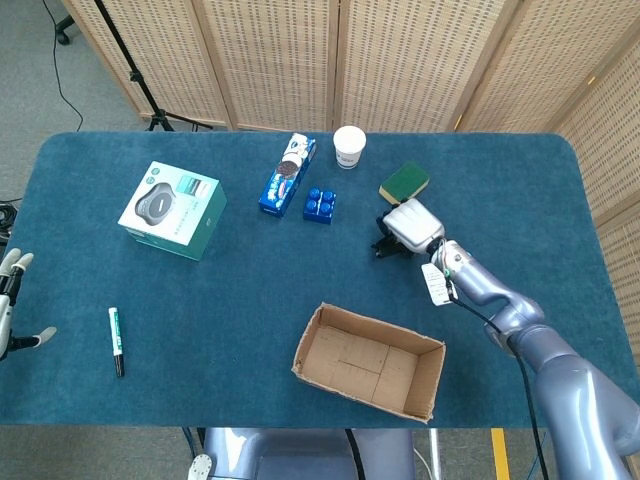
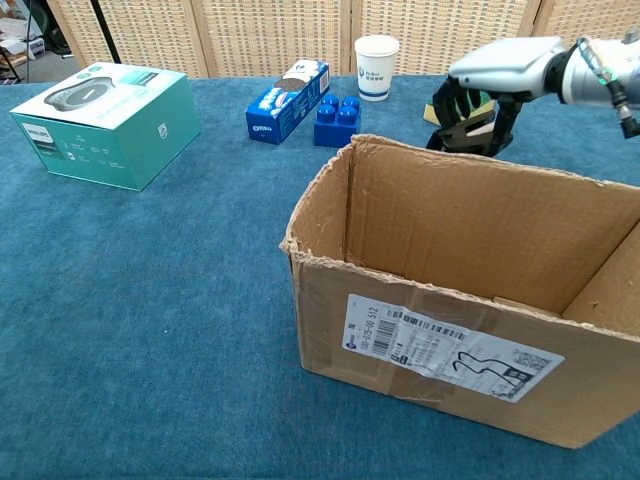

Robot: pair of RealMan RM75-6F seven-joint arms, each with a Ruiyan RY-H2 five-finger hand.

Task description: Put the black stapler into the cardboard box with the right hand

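Note:
The black stapler (image 2: 472, 131) is mostly hidden under my right hand (image 1: 410, 224), which grips it from above behind the box; only dark parts of the stapler (image 1: 384, 244) show below the palm. In the chest view my right hand (image 2: 500, 68) has its fingers curled down around it, just past the box's far rim. The open cardboard box (image 1: 428, 385) lies near the table's front edge, and its labelled front wall (image 2: 430, 340) takes up the chest view's lower right. My left hand (image 1: 10, 300) hangs off the table's left edge with its fingers apart, holding nothing.
A teal product box (image 1: 172, 210) stands at the left, with a marker (image 1: 116, 340) in front of it. At the back are an Oreo pack (image 1: 287, 173), a blue block (image 1: 319, 204), a paper cup (image 1: 349, 146) and a green sponge (image 1: 404, 182) close behind my right hand.

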